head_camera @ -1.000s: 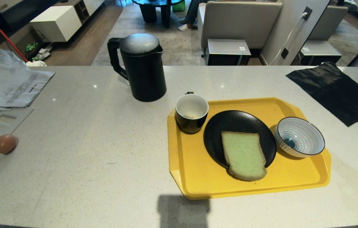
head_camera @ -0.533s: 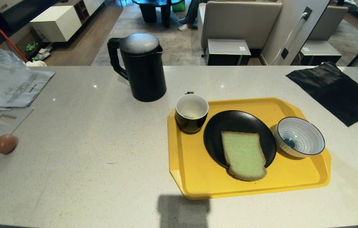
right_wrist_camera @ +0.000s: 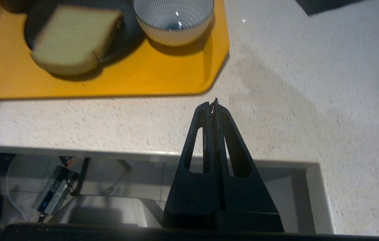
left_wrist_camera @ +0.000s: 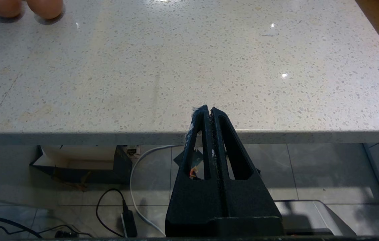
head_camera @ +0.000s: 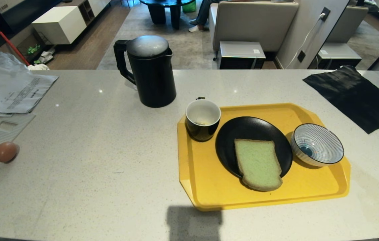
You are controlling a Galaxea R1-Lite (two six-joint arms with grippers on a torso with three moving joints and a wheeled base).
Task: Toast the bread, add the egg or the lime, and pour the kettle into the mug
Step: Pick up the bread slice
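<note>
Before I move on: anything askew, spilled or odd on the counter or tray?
One thing: the bread lies slightly off the black plate, its near end overhanging the rim onto the yellow tray. The mug has a small pale residue at its bottom. The kettle stands upright, lid on; nothing is spilled.

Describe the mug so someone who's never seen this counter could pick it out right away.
Find the yellow plastic tray on the speckled stone counter. At its far left corner, beside the round black plate, stands the short rounded mug. Unlike the striped bowl, it is glossy black outside and white inside.
</note>
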